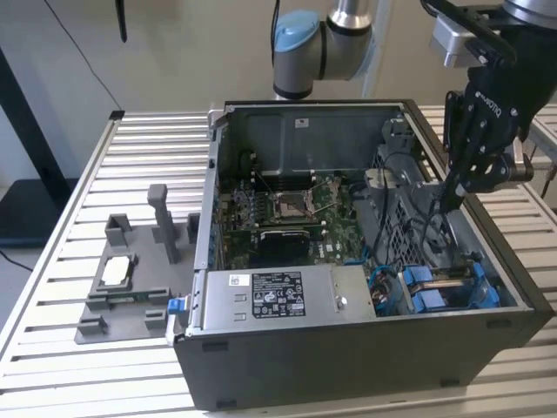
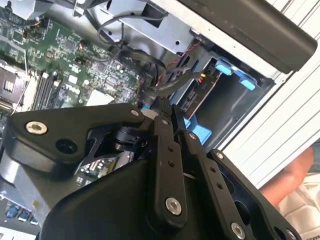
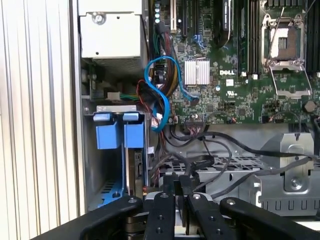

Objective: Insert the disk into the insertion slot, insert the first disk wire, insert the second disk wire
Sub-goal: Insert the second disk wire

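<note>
We judged the first step done: the disk seemed to sit edge-on in the insertion slot, at the four o'clock corner of the case in the exterior view. The gripper hung at the slot's twelve o'clock, its fingers pinched on a black wire. We could not tell whether either wire was plugged in, as the fingers hid the plug and the disk's sockets.

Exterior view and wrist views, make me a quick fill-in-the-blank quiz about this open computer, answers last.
1. The dark grey metal drive bay has bright ___ plastic tabs.
2. The black gripper hangs over the open dark grey computer case toward the exterior view's ___.
3. The grey plastic fixture stands on the slatted metal table on the exterior view's ___ of the case.
Missing words: blue; right; left.
</note>
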Motion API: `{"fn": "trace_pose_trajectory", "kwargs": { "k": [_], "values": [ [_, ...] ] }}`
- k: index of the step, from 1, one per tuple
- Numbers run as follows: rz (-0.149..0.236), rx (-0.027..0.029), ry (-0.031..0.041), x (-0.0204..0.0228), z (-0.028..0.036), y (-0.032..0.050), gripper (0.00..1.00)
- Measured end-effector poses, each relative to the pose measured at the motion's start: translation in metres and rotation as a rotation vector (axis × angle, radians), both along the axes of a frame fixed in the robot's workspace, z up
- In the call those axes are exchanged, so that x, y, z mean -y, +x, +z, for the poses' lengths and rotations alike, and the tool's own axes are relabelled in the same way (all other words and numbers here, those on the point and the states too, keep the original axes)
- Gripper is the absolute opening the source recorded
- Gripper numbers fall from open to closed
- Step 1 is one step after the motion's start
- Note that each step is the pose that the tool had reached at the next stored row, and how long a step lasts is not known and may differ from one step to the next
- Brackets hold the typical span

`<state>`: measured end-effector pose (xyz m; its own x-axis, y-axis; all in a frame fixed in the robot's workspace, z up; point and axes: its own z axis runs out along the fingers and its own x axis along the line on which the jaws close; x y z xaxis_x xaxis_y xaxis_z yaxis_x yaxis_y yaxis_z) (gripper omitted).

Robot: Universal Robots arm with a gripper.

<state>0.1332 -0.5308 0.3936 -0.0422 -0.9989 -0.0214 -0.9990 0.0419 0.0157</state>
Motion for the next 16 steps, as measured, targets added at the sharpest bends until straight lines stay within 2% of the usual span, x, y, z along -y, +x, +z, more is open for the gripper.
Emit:
{"fn": "trace_pose_trajectory", "kwargs": {
  "k": [3,5,13,15,16],
  "values": [
    [0.000,0.0004,0.0001,0.0001,-0.0001,-0.0097,0.16],
    [0.001,0.0019,0.0000,0.0028,-0.0004,-0.0139,0.16],
    [0.006,0.0056,0.0009,0.0277,-0.0034,-0.0172,0.16],
    [0.008,0.0065,0.0006,0.0324,-0.0044,-0.0176,0.16],
    [0.009,0.0094,0.0008,0.0338,-0.0049,-0.0178,0.16]
  ]
}}
